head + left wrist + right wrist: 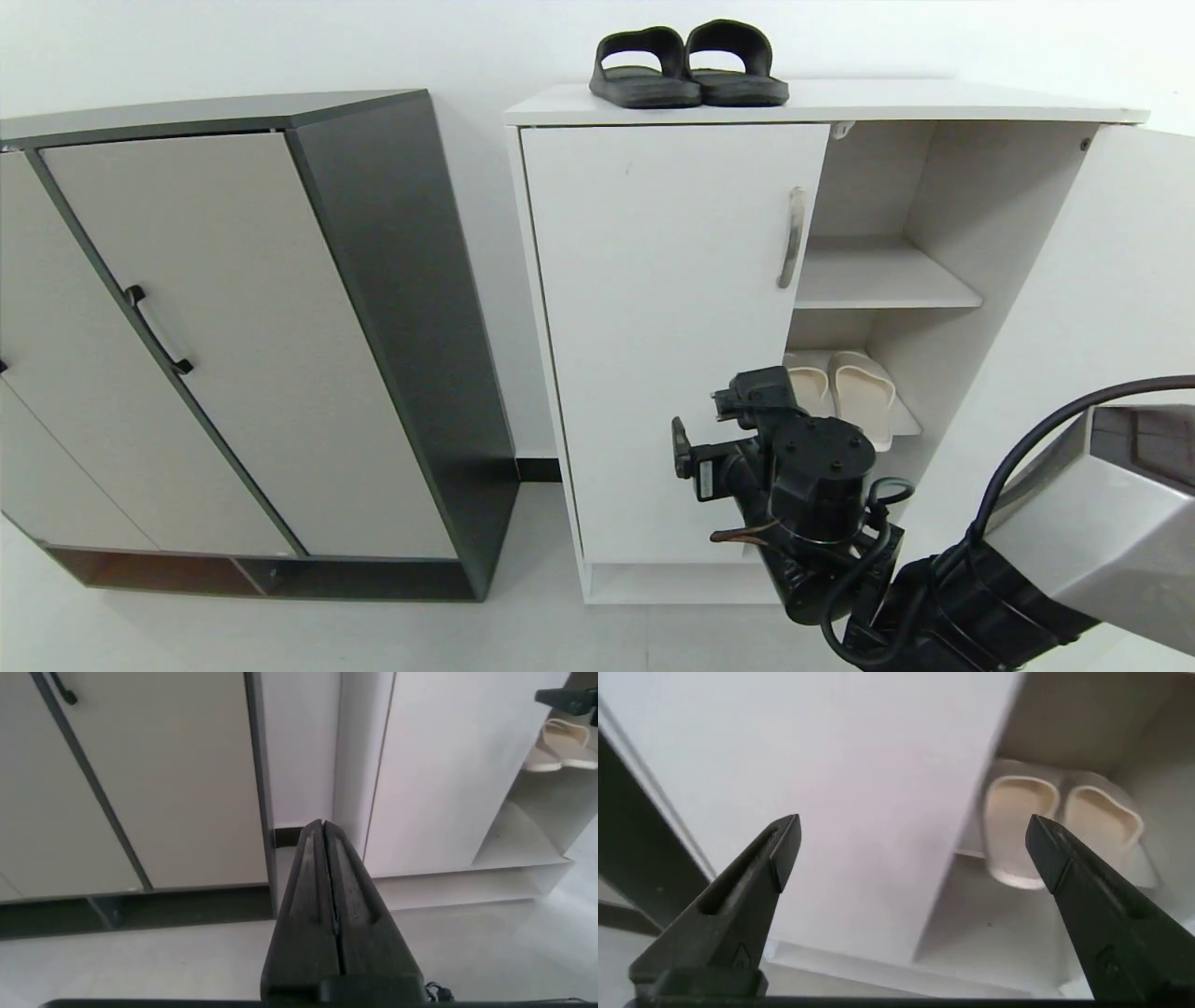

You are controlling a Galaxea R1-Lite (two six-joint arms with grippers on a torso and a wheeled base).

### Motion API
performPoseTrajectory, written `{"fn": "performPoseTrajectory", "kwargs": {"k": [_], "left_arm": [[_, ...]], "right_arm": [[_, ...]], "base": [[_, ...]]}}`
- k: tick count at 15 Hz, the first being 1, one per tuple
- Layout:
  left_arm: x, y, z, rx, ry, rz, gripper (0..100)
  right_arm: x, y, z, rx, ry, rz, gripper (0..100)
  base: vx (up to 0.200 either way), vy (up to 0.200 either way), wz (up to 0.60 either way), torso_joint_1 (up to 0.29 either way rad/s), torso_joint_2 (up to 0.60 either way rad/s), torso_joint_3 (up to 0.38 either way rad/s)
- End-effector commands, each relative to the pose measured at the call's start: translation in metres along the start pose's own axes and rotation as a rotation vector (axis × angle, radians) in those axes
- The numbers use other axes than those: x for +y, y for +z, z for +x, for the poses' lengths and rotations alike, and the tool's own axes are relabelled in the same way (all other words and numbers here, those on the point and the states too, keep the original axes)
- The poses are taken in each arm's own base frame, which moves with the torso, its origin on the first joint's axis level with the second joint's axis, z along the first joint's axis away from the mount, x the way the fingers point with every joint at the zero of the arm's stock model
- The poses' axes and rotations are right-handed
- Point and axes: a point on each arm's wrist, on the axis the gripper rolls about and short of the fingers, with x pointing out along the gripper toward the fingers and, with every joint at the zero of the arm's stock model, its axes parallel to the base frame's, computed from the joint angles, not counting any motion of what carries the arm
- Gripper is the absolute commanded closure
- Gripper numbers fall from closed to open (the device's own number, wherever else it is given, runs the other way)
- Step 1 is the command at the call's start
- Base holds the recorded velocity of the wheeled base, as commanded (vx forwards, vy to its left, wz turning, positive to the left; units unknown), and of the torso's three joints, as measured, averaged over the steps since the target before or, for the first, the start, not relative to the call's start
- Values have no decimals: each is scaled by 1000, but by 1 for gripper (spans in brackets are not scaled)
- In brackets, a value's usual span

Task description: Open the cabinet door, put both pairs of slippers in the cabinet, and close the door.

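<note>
Right wrist view: the right gripper (pixel 913 826) is spread wide and empty. The cream slippers (pixel 1018 821) lie inside the cabinet (pixel 840 98) beyond it, apparently not touching. The black slippers (pixel 689 65) sit on top.

The head camera looks forward and down from well back, taking in most of the grey cabinet (pixel 233 327) and the white cabinet (pixel 653 327). The right wrist camera sits close to the white cabinet's front and looks out through the spread-apart right hand (pixel 913 826), with the cream slippers (pixel 1022 821) just beyond it. The left wrist camera looks low along the pressed-together left hand (pixel 322 831) at both cabinets from farther off. All three views share the cream slippers.
</note>
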Motion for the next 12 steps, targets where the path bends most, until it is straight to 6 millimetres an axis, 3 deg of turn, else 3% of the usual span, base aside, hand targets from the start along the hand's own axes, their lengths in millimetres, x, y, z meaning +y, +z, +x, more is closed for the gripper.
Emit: {"fn": "performPoseTrajectory", "kwargs": {"k": [1, 12], "left_arm": [[0, 0, 0, 0, 0, 0, 100], [0, 0, 0, 0, 0, 0, 100]], "right_arm": [[-1, 0, 0, 0, -2, 0, 0], [-3, -3, 0, 10, 12, -13, 0]], "base": [[0, 0, 0, 0, 0, 0], [0, 0, 0, 0, 0, 0]]}}
